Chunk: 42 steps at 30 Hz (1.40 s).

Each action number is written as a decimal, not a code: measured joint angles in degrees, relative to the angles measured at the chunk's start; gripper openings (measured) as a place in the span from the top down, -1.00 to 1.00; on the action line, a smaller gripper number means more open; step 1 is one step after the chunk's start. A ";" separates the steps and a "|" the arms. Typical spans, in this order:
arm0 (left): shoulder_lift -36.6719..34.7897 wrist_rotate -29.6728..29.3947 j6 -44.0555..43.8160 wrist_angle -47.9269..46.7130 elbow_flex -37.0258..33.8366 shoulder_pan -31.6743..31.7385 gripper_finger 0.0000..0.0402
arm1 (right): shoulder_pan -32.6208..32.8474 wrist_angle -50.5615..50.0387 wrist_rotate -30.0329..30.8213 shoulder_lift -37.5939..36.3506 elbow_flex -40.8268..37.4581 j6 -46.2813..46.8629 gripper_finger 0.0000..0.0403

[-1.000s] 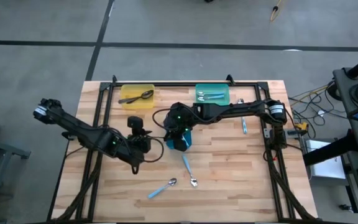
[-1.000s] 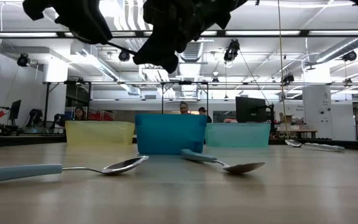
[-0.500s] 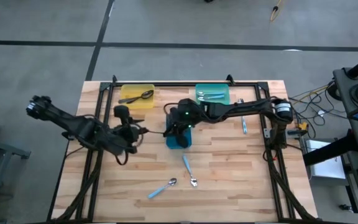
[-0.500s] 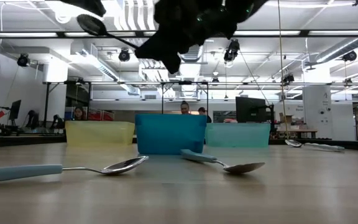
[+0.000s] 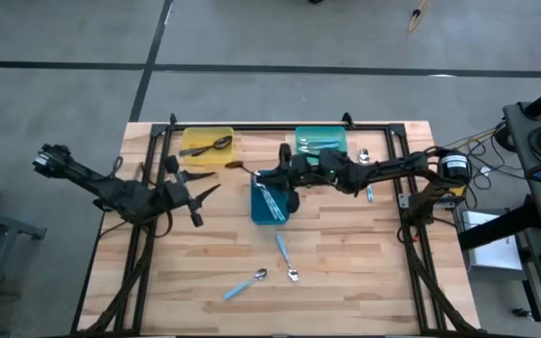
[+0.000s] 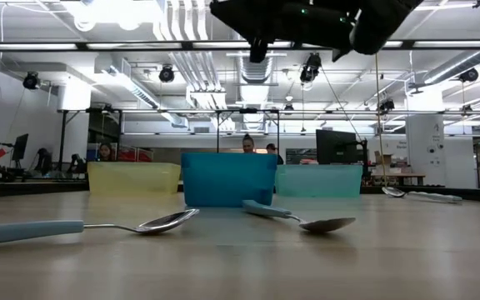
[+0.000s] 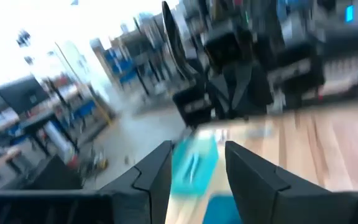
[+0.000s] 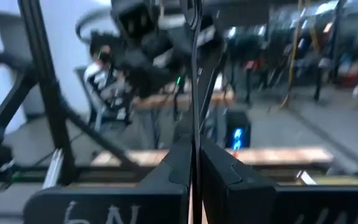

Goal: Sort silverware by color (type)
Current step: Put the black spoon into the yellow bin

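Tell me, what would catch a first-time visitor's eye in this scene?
Probably the right tool, pinching a dark spoon in the air between the yellow tray and the blue tray. The left tool hovers empty at the table's left. Two blue-handled spoons lie loose on the wood near the front edge.

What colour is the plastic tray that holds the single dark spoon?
Yellow. The yellow plastic tray with the dark spoon shows best in the high view.
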 joint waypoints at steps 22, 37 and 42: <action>12.73 16.57 5.25 65.27 -20.92 3.99 0.36 | -0.52 14.69 1.19 3.80 0.24 -7.29 0.96; 17.04 16.57 1.65 65.80 -20.92 3.99 0.35 | -1.04 14.78 2.20 4.55 0.23 -12.56 0.96; 17.27 16.56 0.15 65.93 -20.92 3.99 0.35 | -1.17 15.13 2.70 4.96 0.22 -14.03 0.96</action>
